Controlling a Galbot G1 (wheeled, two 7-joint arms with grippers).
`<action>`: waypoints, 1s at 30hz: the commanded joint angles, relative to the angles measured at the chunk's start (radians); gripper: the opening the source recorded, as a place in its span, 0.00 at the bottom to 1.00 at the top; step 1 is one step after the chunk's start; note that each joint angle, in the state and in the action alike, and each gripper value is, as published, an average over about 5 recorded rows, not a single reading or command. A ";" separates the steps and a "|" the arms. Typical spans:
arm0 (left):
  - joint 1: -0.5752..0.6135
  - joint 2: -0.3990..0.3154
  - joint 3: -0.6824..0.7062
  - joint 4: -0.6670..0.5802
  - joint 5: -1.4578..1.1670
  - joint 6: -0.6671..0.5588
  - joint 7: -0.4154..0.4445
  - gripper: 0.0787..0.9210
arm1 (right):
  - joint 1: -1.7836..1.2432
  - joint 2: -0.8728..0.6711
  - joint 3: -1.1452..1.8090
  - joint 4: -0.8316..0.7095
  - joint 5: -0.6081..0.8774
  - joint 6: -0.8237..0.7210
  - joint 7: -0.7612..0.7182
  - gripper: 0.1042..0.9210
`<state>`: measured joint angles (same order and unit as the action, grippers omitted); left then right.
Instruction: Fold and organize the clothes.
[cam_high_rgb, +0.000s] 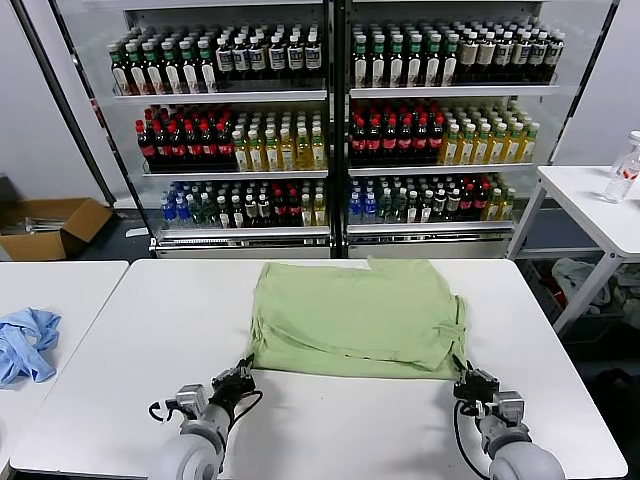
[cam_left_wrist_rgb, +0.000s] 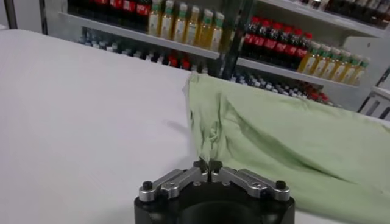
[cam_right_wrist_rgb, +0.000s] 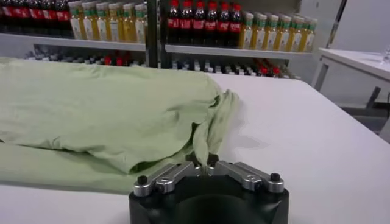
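Note:
The light green polo shirt (cam_high_rgb: 355, 315) lies folded into a flat rectangle on the white table (cam_high_rgb: 330, 430). Its buttons and printed patch are hidden. My left gripper (cam_high_rgb: 240, 376) is at the shirt's near left corner, shut on the cloth edge; the left wrist view shows it (cam_left_wrist_rgb: 208, 165) with the shirt (cam_left_wrist_rgb: 286, 140) beyond it. My right gripper (cam_high_rgb: 466, 378) is at the near right corner, shut on a bunched fold of the shirt; the right wrist view shows it (cam_right_wrist_rgb: 203, 163) with the cloth (cam_right_wrist_rgb: 103, 115) pinched between the jaws.
A light blue cloth (cam_high_rgb: 25, 340) lies on the neighbouring table at the left. A glass-door cooler of bottles (cam_high_rgb: 330, 120) stands behind. A side table (cam_high_rgb: 600, 215) at the right holds a bottle (cam_high_rgb: 622, 170). A cardboard box (cam_high_rgb: 50, 225) sits on the floor at the left.

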<state>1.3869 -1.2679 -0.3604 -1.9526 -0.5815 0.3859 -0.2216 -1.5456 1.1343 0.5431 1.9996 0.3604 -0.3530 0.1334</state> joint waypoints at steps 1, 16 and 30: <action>0.251 0.001 -0.020 -0.232 0.023 -0.005 -0.006 0.01 | -0.236 0.009 0.086 0.177 -0.034 0.010 -0.002 0.04; 0.500 0.061 -0.078 -0.347 0.103 -0.053 -0.044 0.01 | -0.386 0.042 0.130 0.264 -0.129 -0.001 -0.007 0.05; 0.341 0.189 -0.162 -0.358 0.044 -0.050 -0.041 0.26 | -0.184 -0.021 0.154 0.269 -0.064 -0.004 0.022 0.49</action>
<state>1.8098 -1.1631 -0.4786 -2.3018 -0.4917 0.3415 -0.2589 -1.8035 1.1406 0.6800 2.2552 0.2668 -0.3552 0.1451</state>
